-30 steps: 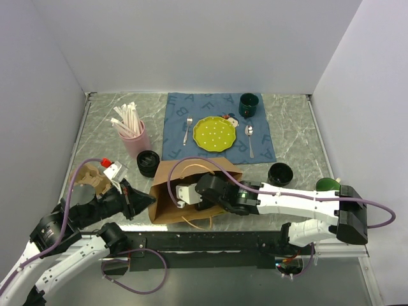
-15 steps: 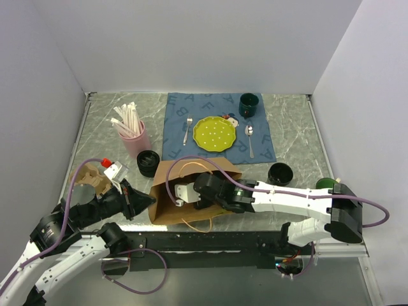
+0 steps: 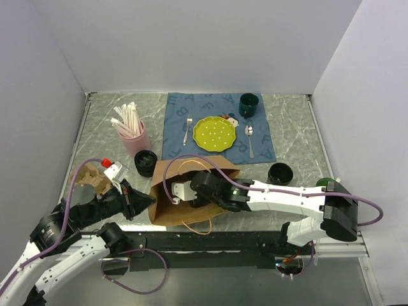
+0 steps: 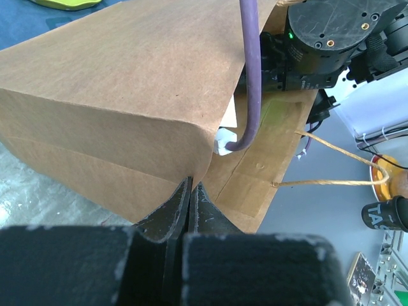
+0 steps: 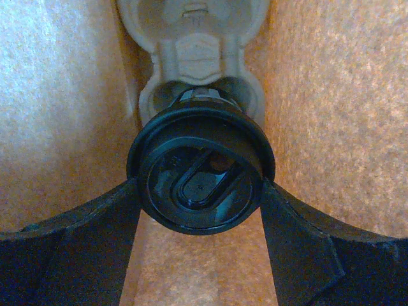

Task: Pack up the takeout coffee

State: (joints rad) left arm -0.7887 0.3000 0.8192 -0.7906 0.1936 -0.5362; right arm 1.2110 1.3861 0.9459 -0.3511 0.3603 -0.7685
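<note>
The takeout coffee point(image 5: 201, 172), a black cup with a round black lid, hangs inside the brown paper bag point(image 3: 191, 213). My right gripper point(image 5: 201, 188) holds it, one finger on each side of the lid. A pale moulded shape point(image 5: 194, 38) lies beyond the cup, deeper in the bag. From above, my right arm point(image 3: 223, 191) reaches into the bag's mouth, and the cup and fingers are hidden there. My left gripper point(image 4: 191, 190) is shut on the bag's edge at the bag's left corner point(image 3: 152, 200).
Two more black cups stand outside the bag, one at its left point(image 3: 146, 162) and one at its right point(image 3: 280, 173). Further back are a pink cup of white straws point(image 3: 134, 137) and a blue mat point(image 3: 175, 124) with a yellow plate point(image 3: 215, 134), cutlery and a dark green mug point(image 3: 248, 104).
My right arm has slid a little to the left, further into the bag, with the cup in its grip. The left arm has stayed still, and the bag has shifted slightly to the left.
</note>
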